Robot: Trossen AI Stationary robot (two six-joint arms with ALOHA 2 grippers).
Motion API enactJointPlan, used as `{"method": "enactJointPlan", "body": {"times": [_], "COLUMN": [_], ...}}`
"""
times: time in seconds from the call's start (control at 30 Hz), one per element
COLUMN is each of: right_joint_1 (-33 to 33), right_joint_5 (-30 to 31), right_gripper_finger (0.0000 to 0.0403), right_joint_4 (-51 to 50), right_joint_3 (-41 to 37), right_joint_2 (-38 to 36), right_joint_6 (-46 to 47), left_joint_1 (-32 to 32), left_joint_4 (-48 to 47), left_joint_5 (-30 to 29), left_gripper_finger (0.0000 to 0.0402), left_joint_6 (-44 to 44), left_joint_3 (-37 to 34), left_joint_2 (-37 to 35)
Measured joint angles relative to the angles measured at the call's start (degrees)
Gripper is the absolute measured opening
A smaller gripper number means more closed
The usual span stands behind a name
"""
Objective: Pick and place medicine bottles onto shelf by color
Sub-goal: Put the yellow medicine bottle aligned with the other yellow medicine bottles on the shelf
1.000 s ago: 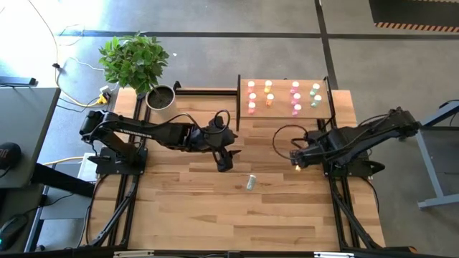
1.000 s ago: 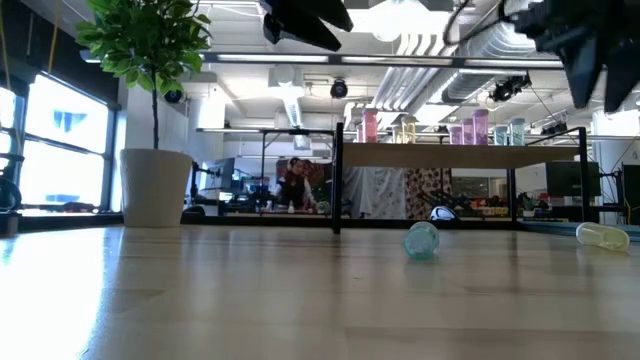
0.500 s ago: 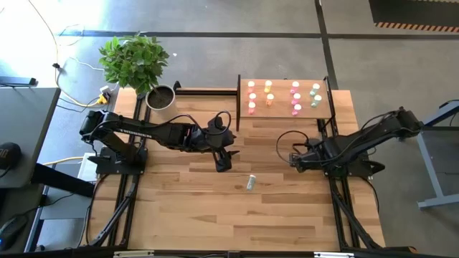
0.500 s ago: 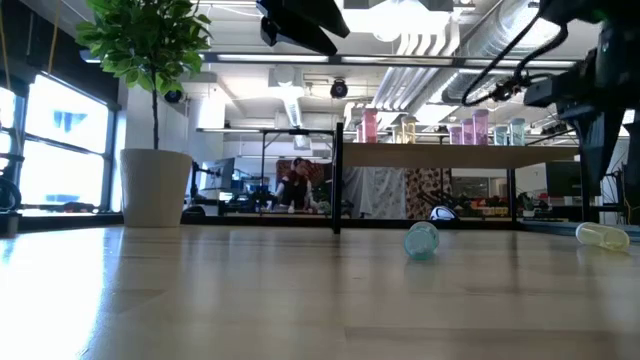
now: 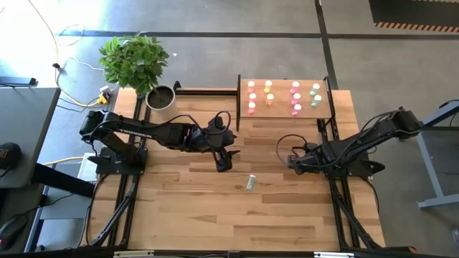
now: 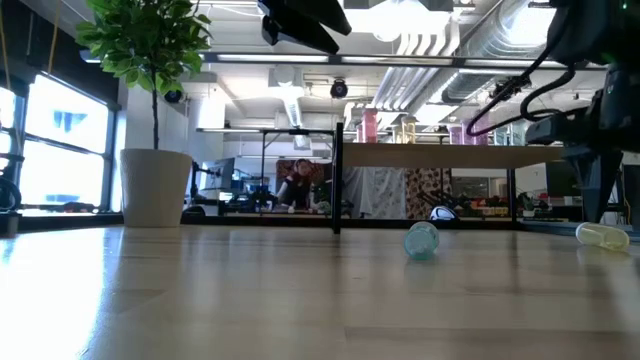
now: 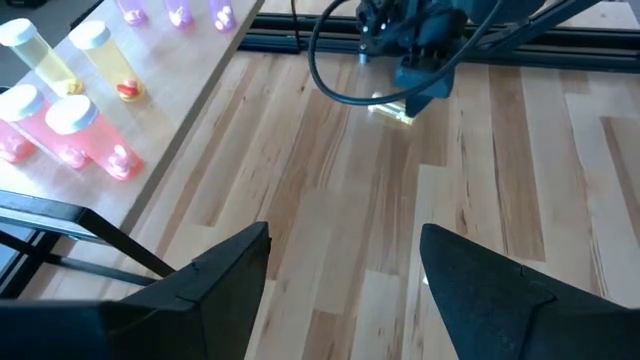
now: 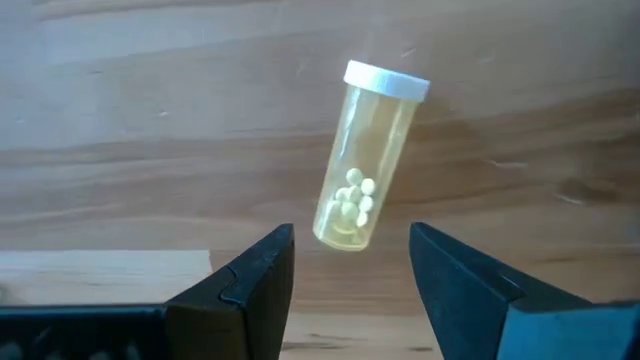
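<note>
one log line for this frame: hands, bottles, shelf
right hand: open, low over lying yellow bottle | left hand: open, waits mid-table | green bottle: lying on table | shelf: bottles standing

My right gripper (image 8: 345, 262) has a clear, open-fingered path to the yellow bottle (image 8: 364, 155). Toward the shelf (image 5: 324, 113), bare wood lies open; its open black frame stands at the plant-side (image 5: 135, 61) edge.

We note the shelf (image 5: 283, 115) at the table's (image 5: 186, 208) far edge, right of centre, with bottles (image 5: 295, 99) standing on it in rows. One bottle (image 5: 251, 183) lies on the table mid-front, between the two arms. A potted plant (image 5: 136, 64) stands at the far left corner.
</note>
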Motion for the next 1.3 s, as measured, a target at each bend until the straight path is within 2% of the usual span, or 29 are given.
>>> {"method": "enactJointPlan", "body": {"times": [0.27,0.47,0.9,1.3], "right_joint_1": [-1.82,-4.79,-6.01,-5.97], "right_joint_5": [0.51,-1.25,-3.86,0.37], "right_gripper_finger": [0.019,0.0186,0.0087,0.0084], "right_joint_4": [3.65,5.59,6.27,10.0], "right_joint_3": [-3.13,-3.42,-2.59,6.44], "right_joint_2": [0.3,2.66,4.37,4.32], "right_joint_6": [1.15,-2.27,-5.85,-16.58], "left_joint_1": [0.02,0.68,1.16,2.64], "left_joint_4": [0.02,0.03,-0.91,-1.5], "left_joint_5": [-0.11,-0.02,0.15,10.61], "left_gripper_finger": [0.0252,0.0252,0.0252,0.0252], "left_joint_6": [0.0,0.0,0.0,-1.53], "left_joint_3": [0.0,0.0,0.0,0.0], "left_joint_2": [0.02,0.03,0.04,0.04]}}
